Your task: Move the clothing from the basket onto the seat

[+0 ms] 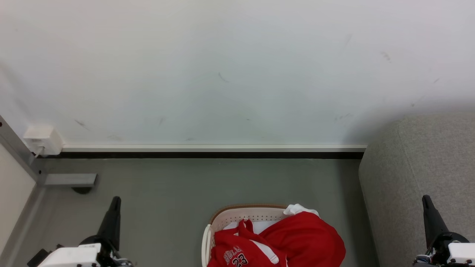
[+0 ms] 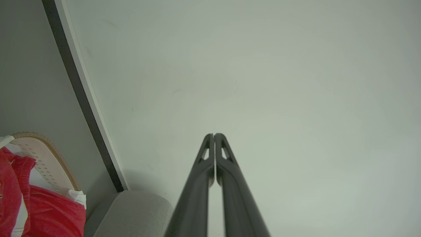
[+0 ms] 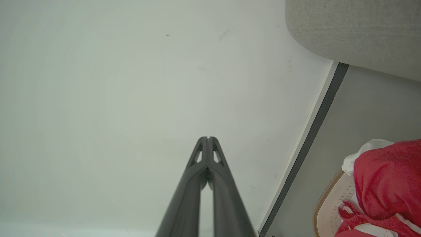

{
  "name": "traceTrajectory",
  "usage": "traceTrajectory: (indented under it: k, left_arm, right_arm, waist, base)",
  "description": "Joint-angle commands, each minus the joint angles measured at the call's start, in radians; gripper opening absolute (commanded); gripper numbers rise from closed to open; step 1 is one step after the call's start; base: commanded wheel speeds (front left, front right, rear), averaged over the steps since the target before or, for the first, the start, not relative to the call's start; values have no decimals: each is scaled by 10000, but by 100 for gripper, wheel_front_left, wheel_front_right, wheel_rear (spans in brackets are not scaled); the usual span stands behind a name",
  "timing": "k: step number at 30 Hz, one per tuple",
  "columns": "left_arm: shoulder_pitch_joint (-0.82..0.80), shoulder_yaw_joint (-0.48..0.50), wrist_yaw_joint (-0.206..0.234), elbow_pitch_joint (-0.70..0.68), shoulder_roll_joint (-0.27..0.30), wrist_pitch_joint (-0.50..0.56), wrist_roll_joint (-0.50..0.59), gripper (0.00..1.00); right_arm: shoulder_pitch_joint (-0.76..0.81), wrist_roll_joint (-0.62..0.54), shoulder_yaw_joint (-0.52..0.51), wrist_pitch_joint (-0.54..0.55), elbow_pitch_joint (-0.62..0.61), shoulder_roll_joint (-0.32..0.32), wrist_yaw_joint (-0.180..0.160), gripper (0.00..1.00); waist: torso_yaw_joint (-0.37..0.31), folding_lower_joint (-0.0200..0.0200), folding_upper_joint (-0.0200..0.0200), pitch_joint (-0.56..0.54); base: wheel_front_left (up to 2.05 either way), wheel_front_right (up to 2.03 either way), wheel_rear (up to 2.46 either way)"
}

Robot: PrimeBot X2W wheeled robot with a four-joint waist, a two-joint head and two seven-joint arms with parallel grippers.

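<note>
The clothing (image 1: pixel 300 237) is heaped in the basket (image 1: pixel 241 212), which is set on the floor (image 1: pixel 167 185) just left of the seat (image 1: pixel 419 174), so only a short carry rightward is judged necessary. The left gripper (image 1: pixel 115 202) and right gripper (image 1: pixel 426 200) are held closed and empty, 1 at each side, well apart from the load. Nothing is lifted yet.

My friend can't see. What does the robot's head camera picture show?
A white basket heaped with red clothing stands on the grey floor, beside a grey seat. The left pincer and right pincer point up, shut, holding nothing.
</note>
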Motion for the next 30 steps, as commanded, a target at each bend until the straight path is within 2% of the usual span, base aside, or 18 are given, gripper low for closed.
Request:
traceTrajectory:
  k: [1, 30]
  left_arm:
    - [-75, 4, -26, -36, 80, 40, -127, 0]
    - [-75, 4, -26, -36, 80, 40, -127, 0]
  right_arm:
    - [-107, -69, -27, 30, -18, 2, -25, 0]
    - [-108, -69, -27, 30, -18, 2, -25, 0]
  waist:
    - [0, 0, 0, 0]
    - [0, 0, 0, 0]
  base:
    - [0, 0, 0]
    - [0, 0, 0]
